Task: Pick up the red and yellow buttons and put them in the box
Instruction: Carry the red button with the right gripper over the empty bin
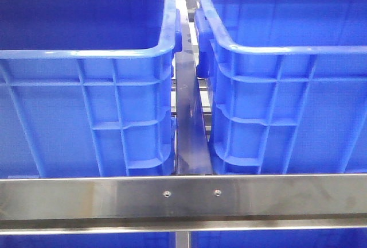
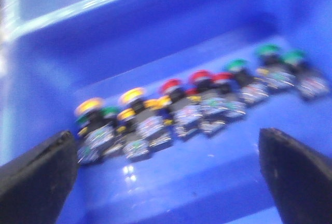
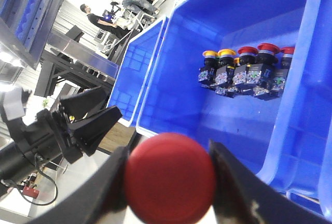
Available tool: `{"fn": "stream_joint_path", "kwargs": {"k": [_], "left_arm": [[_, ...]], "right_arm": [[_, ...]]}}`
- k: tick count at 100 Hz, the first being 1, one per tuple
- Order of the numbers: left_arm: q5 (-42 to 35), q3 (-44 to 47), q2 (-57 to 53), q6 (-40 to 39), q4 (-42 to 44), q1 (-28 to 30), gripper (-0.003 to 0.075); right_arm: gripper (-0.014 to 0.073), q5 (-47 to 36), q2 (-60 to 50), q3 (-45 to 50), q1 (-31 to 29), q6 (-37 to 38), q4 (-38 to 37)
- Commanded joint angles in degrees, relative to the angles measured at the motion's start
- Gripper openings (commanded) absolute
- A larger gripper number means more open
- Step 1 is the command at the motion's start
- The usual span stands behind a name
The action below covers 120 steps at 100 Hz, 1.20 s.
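Note:
In the left wrist view, blurred, a row of push buttons lies on a blue crate's floor [image 2: 207,182]: yellow-capped ones [image 2: 132,95], red-capped ones [image 2: 199,76] and green-capped ones [image 2: 237,65]. My left gripper [image 2: 166,175] is open and empty, its fingers [image 2: 36,172] wide apart well above the row. My right gripper [image 3: 170,178] is shut on a red button [image 3: 170,175], held in the air outside a blue crate [image 3: 171,110]. That crate holds a row of yellow buttons [image 3: 210,54] and red buttons [image 3: 248,51]. Neither gripper shows in the front view.
Two tall blue crates [image 1: 86,110] [image 1: 287,104] stand side by side behind a steel rail [image 1: 183,196], with a narrow gap between them. In the right wrist view a black clamp-like machine part [image 3: 78,123] sits beside the crate, with metal shelving and people beyond.

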Motion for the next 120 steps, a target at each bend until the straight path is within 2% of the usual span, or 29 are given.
{"fn": "stream_joint_path", "kwargs": {"k": [1,17,33,40,47,66,68,103,120], "left_arm": [[-7.88,0.16,-4.11,-0.7,-3.59,5.63,0.0642],[-8.62,2.86,-11.32,-0.7,-5.38,11.78,0.0641],[-8.73,5.0,-17.21,-0.7,-5.38,12.38,0.0629],[-8.73,5.74,-19.32,-0.7,-5.38,12.38,0.0575],[-8.73,6.45,-20.93,-0.7,-5.38,12.38,0.0467],[-8.74,6.85,-21.94,-0.7,-5.38,12.38,0.0014],[-8.72,6.85,-21.94,-0.7,-5.38,12.38,-0.0016],[-8.72,6.85,-21.94,-0.7,-5.38,12.38,-0.0019],[-8.72,6.85,-21.94,-0.7,-5.38,12.38,-0.0019]], "right_arm": [[0.0014,1.48,-0.5,-1.86,-0.04,-1.57,4.11],[0.0014,1.21,-0.5,-1.86,-0.04,-2.17,4.11],[0.0014,-0.48,-0.5,-1.86,-0.04,-2.21,4.11],[0.0014,-0.97,-0.5,-1.86,-0.04,-2.21,4.11],[0.0014,-1.24,-0.5,-1.86,-0.04,-2.21,4.11],[0.0014,-3.49,-0.5,-1.86,-0.04,-2.21,4.11],[0.0014,-4.06,-0.5,-1.86,-0.04,-2.21,4.11],[0.0014,-19.72,0.61,-3.29,-1.38,-2.48,4.45],[0.0014,-19.66,6.52,-7.76,-4.76,-4.23,4.45]]}}
